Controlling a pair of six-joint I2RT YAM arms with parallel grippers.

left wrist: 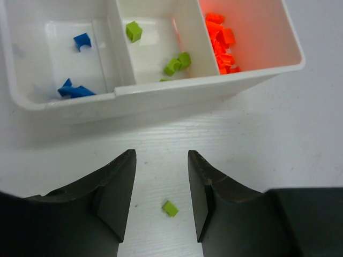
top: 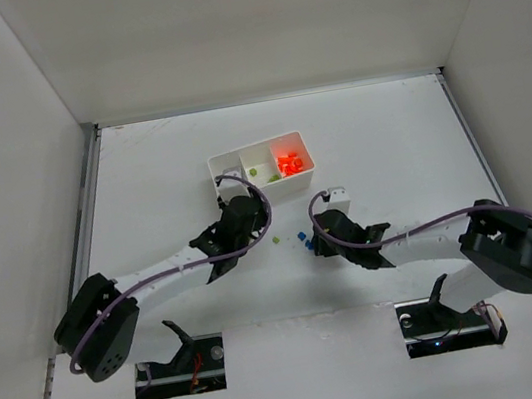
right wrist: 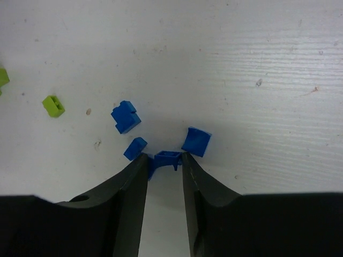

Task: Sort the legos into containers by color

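The blue brick (right wrist: 168,158), tiny, stiff, light and probably slick, lay on the surface (right wrist: 241,64), seemingly pinched across its flat sides by the right gripper's (right wrist: 164,160) jaws. The left gripper's (left wrist: 161,160) jaws stood spread over a green brick (left wrist: 170,208) near the tray (left wrist: 177,91).

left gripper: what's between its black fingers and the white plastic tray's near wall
Only bare white table, in the left wrist view. The open left gripper has one yellow-green plastic brick between its fingers, short of the white plastic tray.
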